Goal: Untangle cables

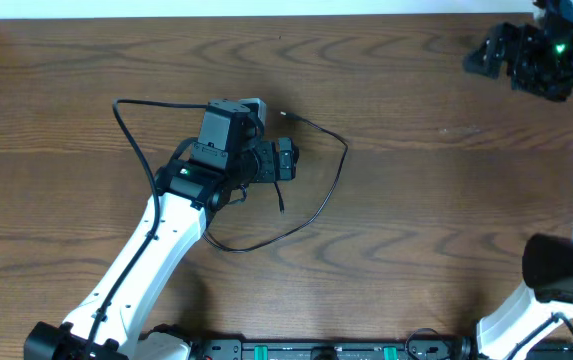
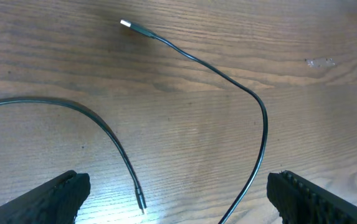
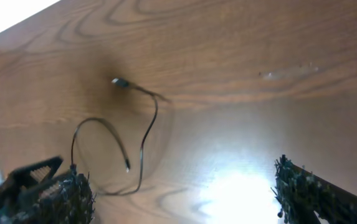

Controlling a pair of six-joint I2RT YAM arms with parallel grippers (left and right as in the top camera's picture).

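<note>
Overhead view evenly lit and sharp; right wrist view blurred, with white glare on the table [image 3: 231, 186]

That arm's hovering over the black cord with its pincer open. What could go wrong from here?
The black cable lies flat and thin on the table; the open left pincer might scrape wood and miss it. With the right pincer far off, a pull may just drag the whole cable.

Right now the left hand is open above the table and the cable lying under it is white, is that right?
Not quite: the cable is black, not white, as the left wrist view shows, with a silvery plug at one end. The left hand is open above the table, as you said.
</note>
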